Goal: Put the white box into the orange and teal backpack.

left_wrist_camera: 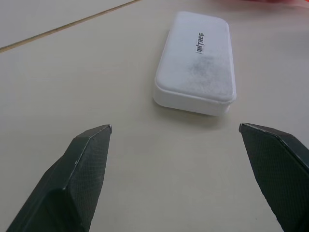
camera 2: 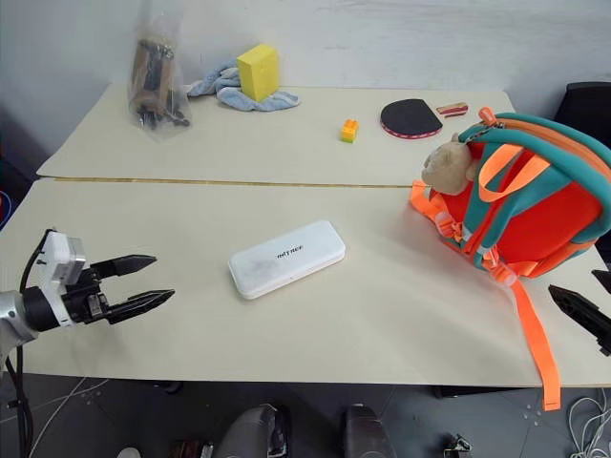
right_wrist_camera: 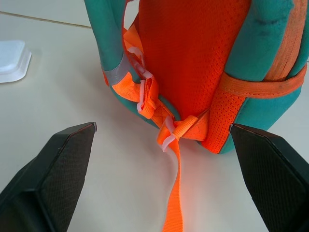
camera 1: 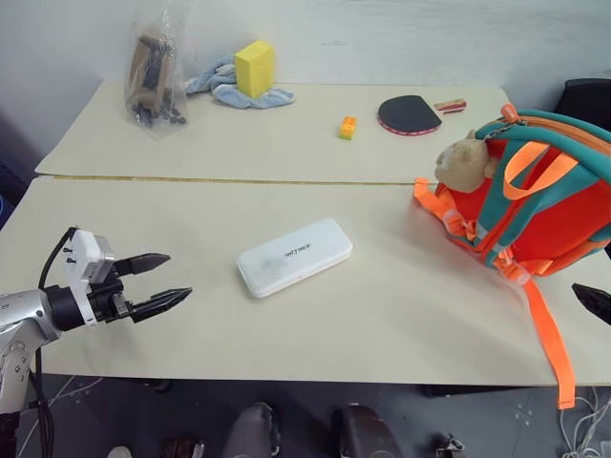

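1. Flat on the near desk (camera 1: pixel 401 324), roughly mid-width: the white box (camera 1: pixel 294 257), long axis angled, small dark lettering on its face, nothing touching it.
2. Off to the robot's left of the box, near the desk's front edge: the left end effector (camera 1: pixel 164 281), fingers spread apart, empty, tips aimed toward the box but well short of it.
3. Seen from the left wrist: the box (left_wrist_camera: pixel 197 63) lying ahead beyond the 2 black fingers (left_wrist_camera: pixel 79 174), bare desk between tips and case.
4. Over on the robot's right: the orange and teal backpack (camera 1: pixel 544 196), resting on the desk close to its right edge, orange mesh back panel facing the front edge.
5. Tucked against the backpack's upper left side: a tan plush bear (camera 1: pixel 465 160).
6. Trailing from the backpack's base, past the front edge of the desk: a long orange strap (camera 1: pixel 552 339).
7. At the far right edge: the right end effector (camera 2: pixel 587 303), fingers wide apart, holding nothing, just beside the backpack's lower end.
8. From the right wrist: backpack (right_wrist_camera: pixel 193 63) straight ahead, strap (right_wrist_camera: pixel 175 193) running down between the open fingers (right_wrist_camera: pixel 58 169).
9. Box and backpack well apart.
10. On the far desk: a clear bag (camera 1: pixel 156 72) of dark items, a yellow block (camera 1: pixel 254 68) on a blue cloth (camera 1: pixel 221 86), a small orange brick (camera 1: pixel 347 127), a black paddle (camera 1: pixel 409 114).
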Robot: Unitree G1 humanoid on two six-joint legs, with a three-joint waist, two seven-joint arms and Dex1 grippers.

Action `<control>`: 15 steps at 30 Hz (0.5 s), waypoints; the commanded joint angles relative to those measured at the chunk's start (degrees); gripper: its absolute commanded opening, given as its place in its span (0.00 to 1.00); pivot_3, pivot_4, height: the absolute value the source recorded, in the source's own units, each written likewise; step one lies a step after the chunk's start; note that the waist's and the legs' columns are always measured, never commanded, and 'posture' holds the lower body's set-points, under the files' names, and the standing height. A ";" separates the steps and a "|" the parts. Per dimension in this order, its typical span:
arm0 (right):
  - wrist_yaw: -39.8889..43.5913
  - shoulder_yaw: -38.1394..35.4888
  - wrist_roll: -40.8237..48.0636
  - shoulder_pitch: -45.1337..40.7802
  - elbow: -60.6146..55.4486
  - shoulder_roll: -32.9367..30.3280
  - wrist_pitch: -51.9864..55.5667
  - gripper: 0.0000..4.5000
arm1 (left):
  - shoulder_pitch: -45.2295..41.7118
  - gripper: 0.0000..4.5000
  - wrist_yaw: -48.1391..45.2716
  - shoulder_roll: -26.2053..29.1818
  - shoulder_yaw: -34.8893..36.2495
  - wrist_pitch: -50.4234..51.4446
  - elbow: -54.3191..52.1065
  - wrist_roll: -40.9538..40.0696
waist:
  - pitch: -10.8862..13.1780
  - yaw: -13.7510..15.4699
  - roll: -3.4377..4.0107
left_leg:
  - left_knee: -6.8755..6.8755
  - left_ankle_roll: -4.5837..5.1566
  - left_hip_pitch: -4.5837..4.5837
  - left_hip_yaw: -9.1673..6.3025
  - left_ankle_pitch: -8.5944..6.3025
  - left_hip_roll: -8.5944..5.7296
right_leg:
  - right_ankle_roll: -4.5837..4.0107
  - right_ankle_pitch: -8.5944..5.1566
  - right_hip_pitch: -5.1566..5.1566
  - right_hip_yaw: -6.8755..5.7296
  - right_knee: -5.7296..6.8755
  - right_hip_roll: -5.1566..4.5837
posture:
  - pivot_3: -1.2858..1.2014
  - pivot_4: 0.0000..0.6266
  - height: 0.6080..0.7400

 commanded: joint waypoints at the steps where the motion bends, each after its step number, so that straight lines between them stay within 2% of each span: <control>1: -0.74 -0.85 0.01 -0.33 -1.91 -0.56 -0.77 1.00 | -0.74 0.99 0.87 -0.37 -0.60 -3.09 0.52 1.88 | 0.00 -0.02 0.00 | 0.00 0.00 0.01 0.00 0.00 0.00 | 0.00 0.00 0.00 0.00 0.00 0.00 | 0.52 0.24 1.00; 15: -2.03 0.76 -1.01 0.73 -4.00 -0.56 -0.66 1.00 | -1.35 0.99 5.00 -0.53 -1.97 0.77 -1.44 1.35 | 0.00 -0.07 0.01 | -0.02 0.00 0.01 0.01 0.00 0.00 | 0.00 0.00 -0.01 0.00 0.00 0.01 | 0.52 0.24 1.00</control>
